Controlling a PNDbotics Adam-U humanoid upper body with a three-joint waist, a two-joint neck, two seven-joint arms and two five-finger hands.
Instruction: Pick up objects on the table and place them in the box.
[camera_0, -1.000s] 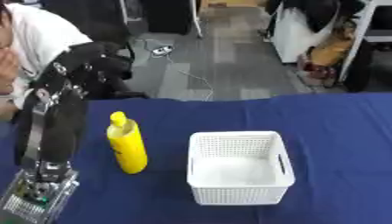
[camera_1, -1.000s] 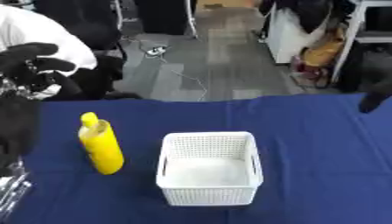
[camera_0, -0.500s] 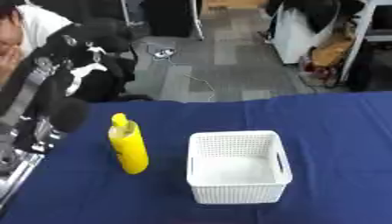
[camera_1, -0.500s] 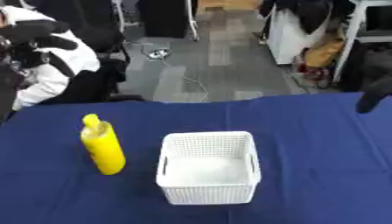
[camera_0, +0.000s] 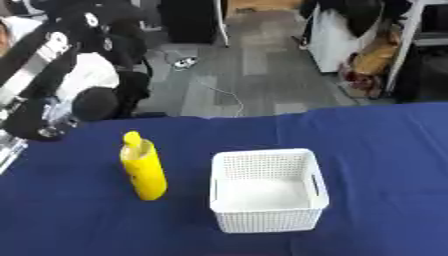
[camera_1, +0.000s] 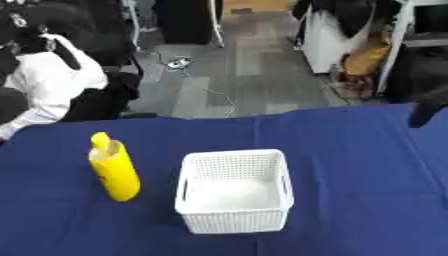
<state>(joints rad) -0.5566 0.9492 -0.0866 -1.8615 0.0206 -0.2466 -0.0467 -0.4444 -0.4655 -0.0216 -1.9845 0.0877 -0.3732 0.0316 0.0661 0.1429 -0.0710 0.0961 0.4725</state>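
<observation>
Nothing picked yet: bottle (camera_0: 144, 171) upright left of empty box (camera_0: 268, 189), left hand (camera_0: 83, 20) raised far-left, grip unreadable; next, reach down.

An office or lab workspace: a blue-draped counter (camera_0: 376, 150) stands on grey carpet tiles (camera_0: 254, 65), with loose cables (camera_1: 188, 70) trailing across the floor and black cabinets (camera_0: 188, 20) behind.
</observation>
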